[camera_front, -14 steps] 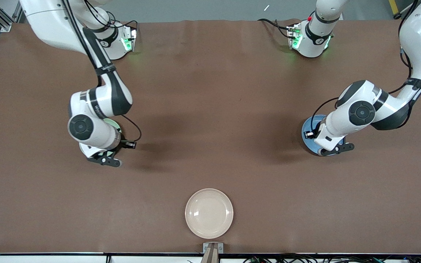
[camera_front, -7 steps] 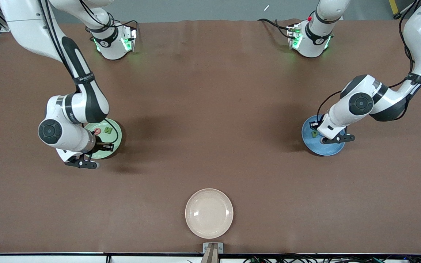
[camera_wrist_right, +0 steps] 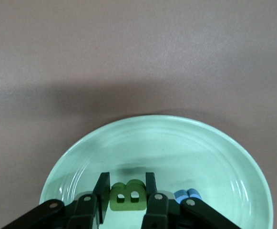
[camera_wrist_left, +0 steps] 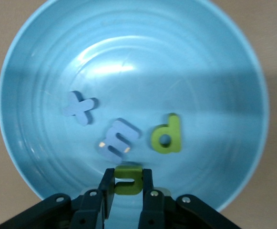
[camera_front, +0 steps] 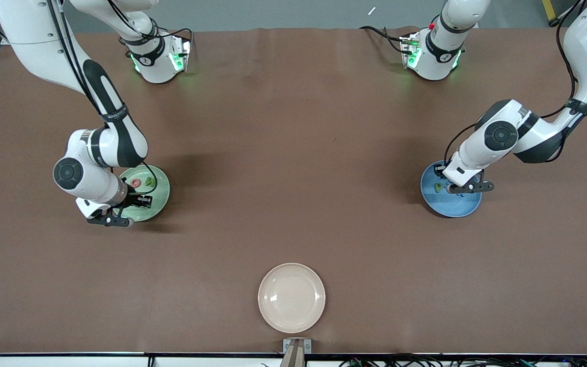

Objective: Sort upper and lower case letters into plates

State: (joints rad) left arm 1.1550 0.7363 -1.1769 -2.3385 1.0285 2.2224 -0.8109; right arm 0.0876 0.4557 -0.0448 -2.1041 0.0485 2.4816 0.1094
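Left gripper (camera_wrist_left: 128, 191) is over the bright blue round shallow plate (camera_front: 456, 206), which sits toward the left arm's end of the table; fingers clamped on a small olive-green foam letter (camera_wrist_left: 128, 180), shape hard to read from the left wrist view. In that blue plate: a blue foam "x" (camera_wrist_left: 79, 108), a blue foam "m" (camera_wrist_left: 118, 138) and a green foam "d" (camera_wrist_left: 167, 135), all lying flat and apart from each other, with the m between the x and the d. Right gripper (camera_wrist_right: 127, 200) is over the pale green round shallow plate (camera_front: 160, 196), toward the right arm's end of the table; fingers pinched on a green foam capital "B" (camera_wrist_right: 128, 195), held upright between them. Just beside the right gripper in the green plate is a small blue foam piece (camera_wrist_right: 188, 194), letter unreadable; front view also shows a pinkish-red round piece (camera_front: 136, 182) and a small green piece (camera_front: 148, 180) in it. Cream-white round plate (camera_front: 291, 297) sits mid-table, nearest the front camera, well apart from both coloured plates, on the brown table covering (camera_front: 293, 153)
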